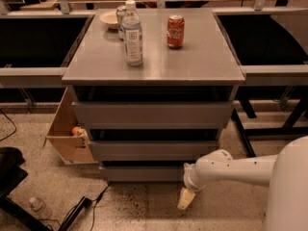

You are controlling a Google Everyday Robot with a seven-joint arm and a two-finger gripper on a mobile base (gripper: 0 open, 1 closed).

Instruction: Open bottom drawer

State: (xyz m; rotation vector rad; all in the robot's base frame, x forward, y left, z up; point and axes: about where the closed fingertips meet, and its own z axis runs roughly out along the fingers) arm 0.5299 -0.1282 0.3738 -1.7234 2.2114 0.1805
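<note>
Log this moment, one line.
gripper low over floor | near right end of bottom drawer | drawer not yet open

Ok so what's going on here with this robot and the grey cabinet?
A robot arm reaches in from the right, low over the floor, toward the bottom drawer of the cabinet. Its gripper hangs pointing down just in front of that drawer's right end, with nothing visibly in it. The drawer looks shut, so the opening is not yet done. On top of the cabinet stand a bottle, a can and a bowl.
</note>
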